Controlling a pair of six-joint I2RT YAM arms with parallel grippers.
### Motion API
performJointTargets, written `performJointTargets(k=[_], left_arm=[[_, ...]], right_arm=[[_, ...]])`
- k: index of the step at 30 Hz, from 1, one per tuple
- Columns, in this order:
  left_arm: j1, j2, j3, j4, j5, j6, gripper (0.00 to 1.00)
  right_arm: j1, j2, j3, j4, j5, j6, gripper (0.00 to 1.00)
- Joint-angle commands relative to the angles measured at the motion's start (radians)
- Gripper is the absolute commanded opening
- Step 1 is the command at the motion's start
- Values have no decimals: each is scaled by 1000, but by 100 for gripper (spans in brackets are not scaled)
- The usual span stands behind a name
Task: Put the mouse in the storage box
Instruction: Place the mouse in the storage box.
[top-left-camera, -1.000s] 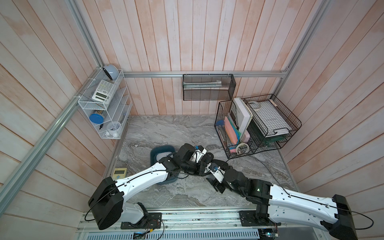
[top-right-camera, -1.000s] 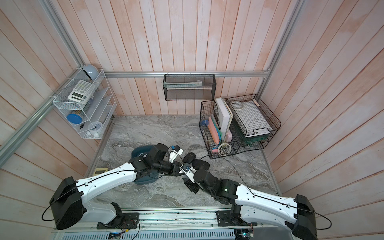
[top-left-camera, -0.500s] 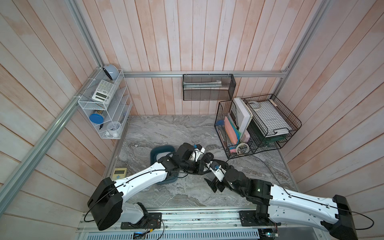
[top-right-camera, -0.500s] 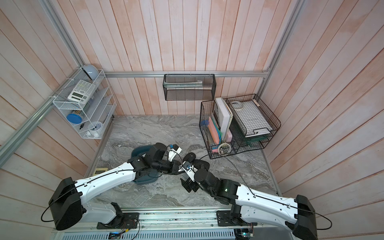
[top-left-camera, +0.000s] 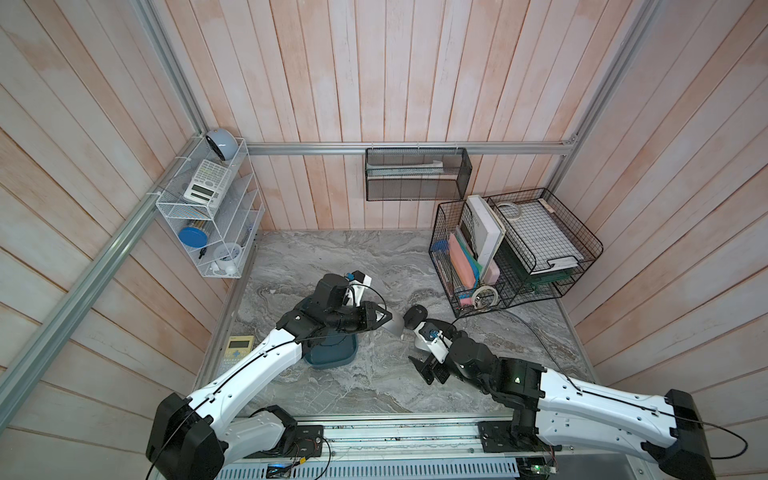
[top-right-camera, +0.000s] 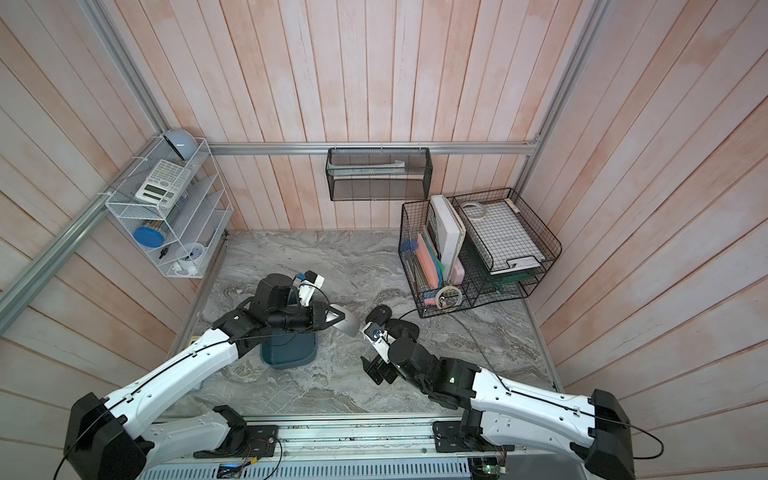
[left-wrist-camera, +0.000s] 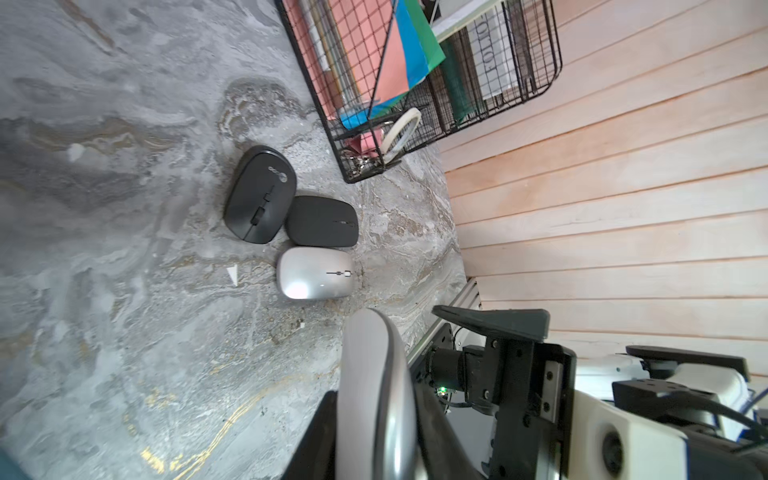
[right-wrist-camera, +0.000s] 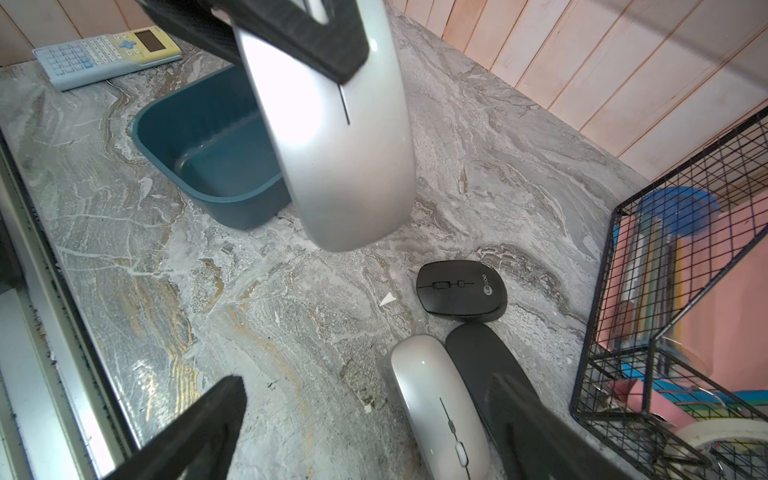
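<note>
My left gripper is shut on a silver mouse and holds it on edge above the table, just right of the storage box. The left wrist view shows this mouse clamped between both fingers. The dark teal box has nothing in it where it shows in the right wrist view, and the held mouse hangs beside it. My right gripper stands open, in front of the mouse and apart from it. Nothing is between its fingers.
Three more mice lie on the table near the black wire basket: a silver one, a slim black one and a black one with a logo. A calculator lies left of the box.
My right gripper has opened and let go of the silver mouse, and stayed about where it was. The left gripper keeps its hold on the mouse.
</note>
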Motion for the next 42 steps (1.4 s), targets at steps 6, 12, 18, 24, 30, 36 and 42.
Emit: performJointTargets(k=[6, 12, 18, 24, 30, 36, 42], left_arm=[[71, -47, -25, -91, -74, 37, 0], [124, -99, -31, -145, -166, 41, 0], [171, -115, -54, -181, -252, 40, 0], [196, -126, -77, -222, -399, 29, 0], [204, -110, -104, -208, -460, 32, 0], [211, -63, -124, -176, -490, 42, 0], [230, 8, -145, -98, -457, 38, 0]], right_arm=[[-2, 11, 0, 21, 7, -1, 98], [-3, 13, -6, 21, 10, 4, 98], [-2, 24, -3, 22, 10, 5, 98], [-2, 28, -3, 21, 13, 5, 98], [-3, 37, -5, 24, 12, 5, 98], [-2, 45, 0, 17, 10, 4, 98], [-2, 41, 5, 6, 10, 3, 98]])
